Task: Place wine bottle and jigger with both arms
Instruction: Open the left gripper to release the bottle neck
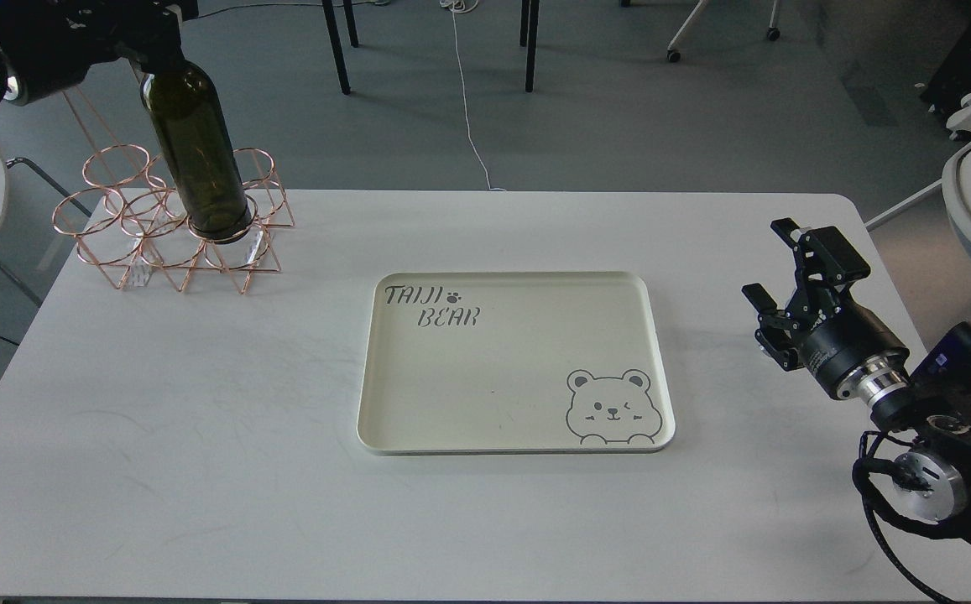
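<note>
In the upper left of the frame you see the wine bottle (197,155) standing nearly upright, leaning slightly, with its base inside one of the rings of the copper wire rack (174,222) at the far left corner of the white table (200,419). Your left gripper (149,38) sits over the bottle's neck at the top left edge; it is dark and partly cut off, so you cannot tell whether its fingers clamp the neck or stand apart from it.

At the right side of the frame your right gripper (779,281) hangs above the table's right edge with its fingers spread wide and nothing between them.

In the centre of the frame lies the cream tray (502,369), printed with "TAIJI BEAR" at its upper left and a bear face at its lower right. The tray is well apart from both the rack and your right gripper.
</note>
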Controlling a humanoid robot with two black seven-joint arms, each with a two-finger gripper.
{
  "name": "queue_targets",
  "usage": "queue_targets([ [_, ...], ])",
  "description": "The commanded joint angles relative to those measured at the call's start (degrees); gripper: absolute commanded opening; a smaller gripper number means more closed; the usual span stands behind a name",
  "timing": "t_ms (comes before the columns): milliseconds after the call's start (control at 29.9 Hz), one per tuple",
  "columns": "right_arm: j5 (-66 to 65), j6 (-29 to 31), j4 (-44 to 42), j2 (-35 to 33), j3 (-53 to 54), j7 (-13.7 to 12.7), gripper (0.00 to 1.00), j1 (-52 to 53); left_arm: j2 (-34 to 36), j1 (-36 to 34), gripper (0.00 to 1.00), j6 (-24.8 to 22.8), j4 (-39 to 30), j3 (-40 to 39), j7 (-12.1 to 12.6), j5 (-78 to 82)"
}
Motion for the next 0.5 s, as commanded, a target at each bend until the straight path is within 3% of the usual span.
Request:
queue_targets([
  [0,0.0,0.0,0.1,0.0,0.0,0.0,0.98,-0.1,-0.1,1.1,0.22,0.9,0.0,-0.2,0.0,-0.1],
  [468,0.0,0.0,0.1,0.1,-0.1,0.0,0.98,-0.3,-5.5,3.8,0.24,2.9,5.7,-0.2,0.0,-0.3],
])
